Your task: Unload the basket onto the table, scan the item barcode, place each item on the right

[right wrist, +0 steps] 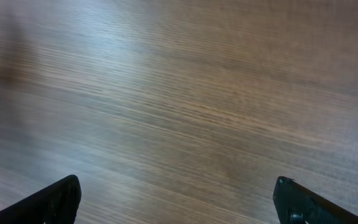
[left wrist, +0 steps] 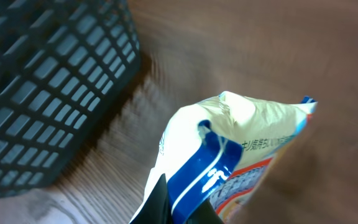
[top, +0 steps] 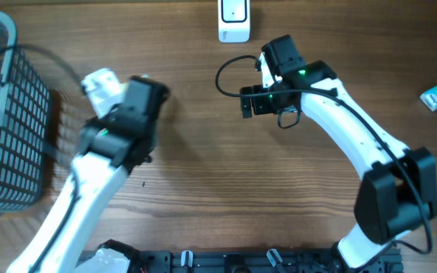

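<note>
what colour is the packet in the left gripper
The packet is cream-white with a blue stripe and orange-red print; best seen in the left wrist view.

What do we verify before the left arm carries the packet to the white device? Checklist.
1. Grip: left tool shut on packet: ok.
2. Clearance: packet apart from basket: ok.
3. Barcode side: cannot tell, none visible.
4. Other side: right tool open, empty: ok.
5. Route to white device: cannot tell, right arm sits close beside it.
</note>
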{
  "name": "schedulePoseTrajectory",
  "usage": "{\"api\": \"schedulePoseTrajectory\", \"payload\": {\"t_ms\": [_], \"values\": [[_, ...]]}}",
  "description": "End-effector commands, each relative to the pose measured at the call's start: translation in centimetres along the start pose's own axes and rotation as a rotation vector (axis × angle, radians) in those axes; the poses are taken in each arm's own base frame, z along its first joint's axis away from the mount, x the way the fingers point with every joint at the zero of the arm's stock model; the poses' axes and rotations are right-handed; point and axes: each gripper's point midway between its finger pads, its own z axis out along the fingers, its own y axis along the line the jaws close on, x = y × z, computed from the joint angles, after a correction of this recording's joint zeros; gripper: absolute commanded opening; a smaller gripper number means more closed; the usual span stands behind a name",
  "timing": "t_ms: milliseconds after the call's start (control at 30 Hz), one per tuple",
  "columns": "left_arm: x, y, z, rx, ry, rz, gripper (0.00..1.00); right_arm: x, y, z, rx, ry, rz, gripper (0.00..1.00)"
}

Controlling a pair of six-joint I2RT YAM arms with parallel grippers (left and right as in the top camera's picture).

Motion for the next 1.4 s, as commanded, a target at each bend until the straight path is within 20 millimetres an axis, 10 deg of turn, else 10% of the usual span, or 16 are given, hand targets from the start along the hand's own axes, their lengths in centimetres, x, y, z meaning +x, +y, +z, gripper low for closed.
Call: {"api": "schedulePoseTrajectory", "payload": {"t_ms": [0,167,333,533,833,900,1033,1200,1367], "values": [[2.4,-3.5,2.3,-0.1,0.009,0.228,0.04,0.7,-1.9,1.5,0.073,0.043,0.067,1.0],[8.8,-9.1,3.4,-0.057,0.103,0.334,0.04,1.1,-5.7,0.5,0.072,0.087,0.173,1.0],[15.3,-16.7,-1.5,0.374,0.415,0.264,0.04,0.5,-8.8,-1.4,-0.124,0.096,0.261,1.0],[16.9,-21.2,-6.7,0.622,0.41,0.327,0.04,1.5,-13.4,-3.2,-0.176,0.102,0.388,1.0],[7.3,-17.0,-7.2,0.608,0.293,0.045,0.04,2.2,-11.5,-4.0,-0.311,0.132,0.354,1.0],[5.7,-15.4,-7.2,0.619,0.299,-0.009,0.49,2.2,-10.2,-4.2,-0.369,0.135,0.32,1.0],[6.0,-11.8,-5.7,0.514,0.352,-0.015,1.0,4.4,-10.4,-2.8,-0.252,0.218,0.278,1.0],[8.1,-9.3,-3.7,0.398,0.433,0.019,1.0,6.3,-11.0,0.5,-0.167,0.233,0.248,1.0],[9.4,-8.4,-2.5,0.358,0.464,0.009,1.0,3.1,-8.2,2.0,-0.29,0.063,0.001,1.0]]}}
